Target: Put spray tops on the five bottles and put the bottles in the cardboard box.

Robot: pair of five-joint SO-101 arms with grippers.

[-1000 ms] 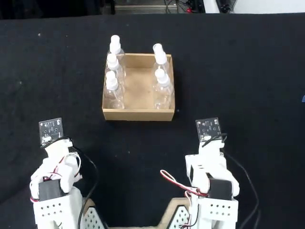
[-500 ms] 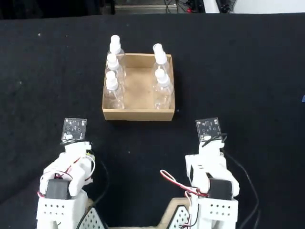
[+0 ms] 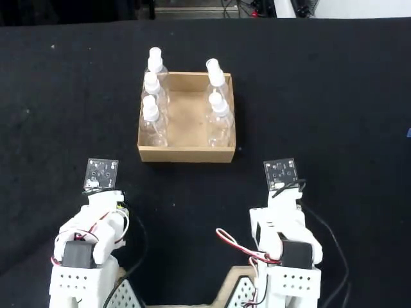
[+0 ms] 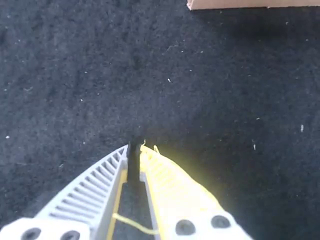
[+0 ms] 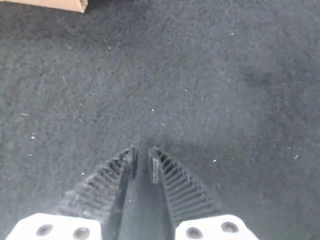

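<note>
The cardboard box (image 3: 186, 154) sits on the table's middle, with several clear bottles standing inside it. Each bottle wears a white spray top: three along the left wall (image 3: 153, 119) and two along the right wall (image 3: 218, 115). Both arms are folded back near the front edge, well short of the box. My left gripper (image 4: 134, 148) is shut and holds nothing, low over the black cloth. My right gripper (image 5: 142, 154) is shut too, its fingers nearly touching, with nothing between them. An edge of the box (image 4: 250, 4) shows in the left wrist view, and a corner of the box (image 5: 45, 4) in the right wrist view.
A black cloth (image 3: 321, 96) covers the whole table. The left arm's base (image 3: 80, 269) and the right arm's base (image 3: 286, 263) stand at the front edge, with loose cables (image 3: 234, 247) between them. Dark equipment lines the far edge.
The left arm has swung to the right, its wrist now pointing more toward the box, and has then held still. The right arm, box and bottles have not moved.
</note>
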